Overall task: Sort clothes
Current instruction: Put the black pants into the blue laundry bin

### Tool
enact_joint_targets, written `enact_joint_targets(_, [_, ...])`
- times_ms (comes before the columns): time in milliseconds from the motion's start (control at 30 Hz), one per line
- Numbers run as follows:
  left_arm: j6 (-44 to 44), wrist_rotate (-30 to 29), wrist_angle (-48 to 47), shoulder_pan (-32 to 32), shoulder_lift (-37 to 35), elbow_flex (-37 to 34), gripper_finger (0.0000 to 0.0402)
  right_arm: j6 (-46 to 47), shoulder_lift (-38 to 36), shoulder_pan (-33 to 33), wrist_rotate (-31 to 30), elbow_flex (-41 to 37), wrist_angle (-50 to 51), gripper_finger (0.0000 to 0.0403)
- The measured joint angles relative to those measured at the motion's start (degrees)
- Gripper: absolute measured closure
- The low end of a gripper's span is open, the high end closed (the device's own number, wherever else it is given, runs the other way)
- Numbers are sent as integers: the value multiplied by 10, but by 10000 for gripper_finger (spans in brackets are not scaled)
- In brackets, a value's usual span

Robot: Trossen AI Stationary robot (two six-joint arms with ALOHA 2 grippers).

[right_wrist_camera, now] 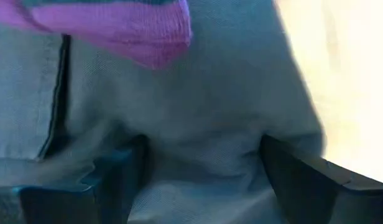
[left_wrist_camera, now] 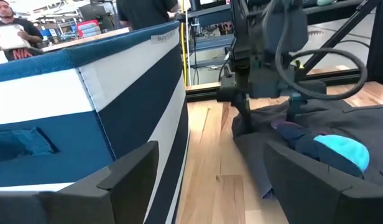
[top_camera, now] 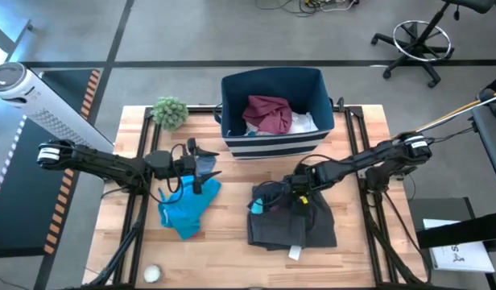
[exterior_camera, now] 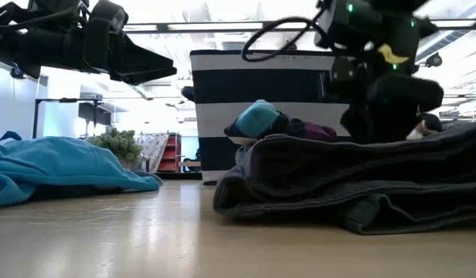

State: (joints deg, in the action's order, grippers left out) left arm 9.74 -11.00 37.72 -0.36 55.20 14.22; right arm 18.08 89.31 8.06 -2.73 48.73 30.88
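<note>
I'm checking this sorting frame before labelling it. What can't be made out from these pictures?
- Bin contents: the high view shows a maroon garment on something white; anything beneath is covered.
- Small teal piece: its kind is unclear; the grey folds and arm hide most of it.
- Small white object near the table's front edge: too small to identify.

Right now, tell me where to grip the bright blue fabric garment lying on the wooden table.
Probably pinch the bright blue garment at its raised crumpled fold nearest the left gripper, coming straight down from above. It lies loosely bunched on the wooden table, so that ridge offers fabric to pinch.
</note>
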Motion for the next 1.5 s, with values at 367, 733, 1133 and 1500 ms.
enact_joint_targets(367, [0, 0, 0, 0, 0, 0, 131, 18, 32, -8, 12, -26, -36, 303])
enact_joint_targets(733, [-1, 0, 0, 0, 0, 0, 141, 19, 14, 37, -60, 140, 166, 393])
enact_joint_targets(1133, [-3, 0, 3, 0, 0, 0, 130, 14, 17, 105, -150, 387, 306, 394])
enact_joint_targets(1500, [-4, 0, 4, 0, 0, 0, 134, -54, 16, 118, -246, 513, 340, 396])
